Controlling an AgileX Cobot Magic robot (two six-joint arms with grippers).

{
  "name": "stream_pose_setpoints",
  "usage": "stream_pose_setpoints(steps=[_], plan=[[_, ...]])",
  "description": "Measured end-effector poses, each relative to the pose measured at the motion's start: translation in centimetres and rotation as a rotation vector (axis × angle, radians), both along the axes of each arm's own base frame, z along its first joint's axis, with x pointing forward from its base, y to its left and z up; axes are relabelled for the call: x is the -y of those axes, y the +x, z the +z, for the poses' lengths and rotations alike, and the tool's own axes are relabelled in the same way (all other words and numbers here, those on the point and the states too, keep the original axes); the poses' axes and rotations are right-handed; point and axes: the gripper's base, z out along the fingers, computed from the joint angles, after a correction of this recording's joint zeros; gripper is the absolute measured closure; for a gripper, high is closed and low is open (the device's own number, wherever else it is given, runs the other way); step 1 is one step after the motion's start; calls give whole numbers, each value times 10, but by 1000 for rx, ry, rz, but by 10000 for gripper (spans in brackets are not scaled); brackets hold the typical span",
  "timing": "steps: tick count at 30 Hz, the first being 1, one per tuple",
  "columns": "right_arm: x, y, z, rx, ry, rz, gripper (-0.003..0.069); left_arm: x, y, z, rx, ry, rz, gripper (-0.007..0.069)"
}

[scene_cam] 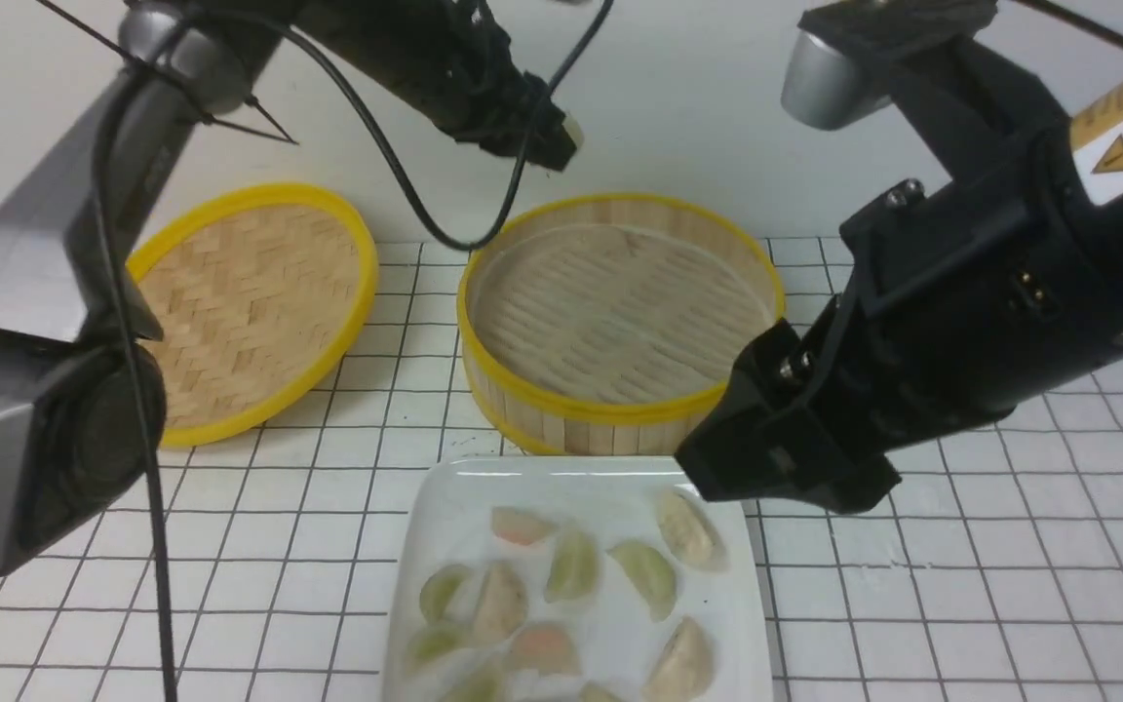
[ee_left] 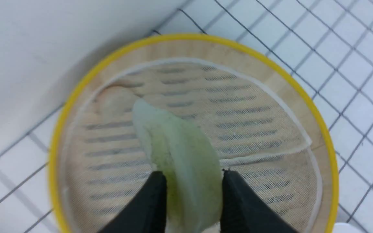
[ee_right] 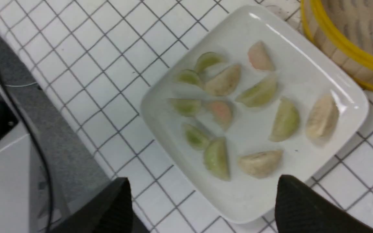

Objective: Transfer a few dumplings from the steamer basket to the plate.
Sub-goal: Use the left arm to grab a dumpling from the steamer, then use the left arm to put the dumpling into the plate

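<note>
My left gripper is shut on a pale green dumpling and holds it above the steamer basket, whose floor is otherwise bare. In the front view this gripper hangs high over the back rim of the basket. The white plate lies in front of the basket and holds several dumplings, some of them green. My right gripper hovers over the plate's far right corner. In the right wrist view it is open and empty above the plate and its green dumplings.
A flat woven yellow-rimmed lid leans at the back left. Pinkish and beige dumplings also lie on the plate. A white mesh liner covers the basket floor. A white wall stands close behind the basket.
</note>
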Motion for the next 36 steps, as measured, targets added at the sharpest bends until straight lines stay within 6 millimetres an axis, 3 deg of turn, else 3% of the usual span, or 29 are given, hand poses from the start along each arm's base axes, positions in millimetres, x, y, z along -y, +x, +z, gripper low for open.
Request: stream_pose_setpoints(steps=[2,4,5,8,10,11,14,16,17,23,29,33,36], plan=[[4,4,-1,35,-43,-23,127,-11,-15,30,6,19,111,432],[7,7,-1,65,-78,-47,134,-20,-31,46,-8,43,171,432],[12,11,-1,98,-120,-89,153,-27,-52,65,-10,54,199,432],[20,16,0,149,-172,-170,246,-39,-101,75,-80,77,202,432],[25,16,3,178,-188,-203,357,-43,-132,64,-163,89,187,432],[26,16,4,182,-191,-206,368,-44,-141,65,-168,89,182,432],[31,14,9,211,-193,-226,555,-38,-177,37,-268,134,127,441],[33,12,11,218,-188,-228,615,-31,-188,18,-307,149,103,441],[36,10,14,228,-180,-231,650,-20,-195,-4,-325,157,82,441],[47,-3,27,265,-138,-239,672,23,-199,-75,-365,211,7,441],[62,-21,43,313,-85,-253,673,61,-195,-122,-353,260,-95,435],[76,-36,54,339,-35,-277,673,77,-198,-151,-413,291,-127,340],[83,-44,60,356,-8,-286,673,79,-198,-157,-448,289,-119,267]])
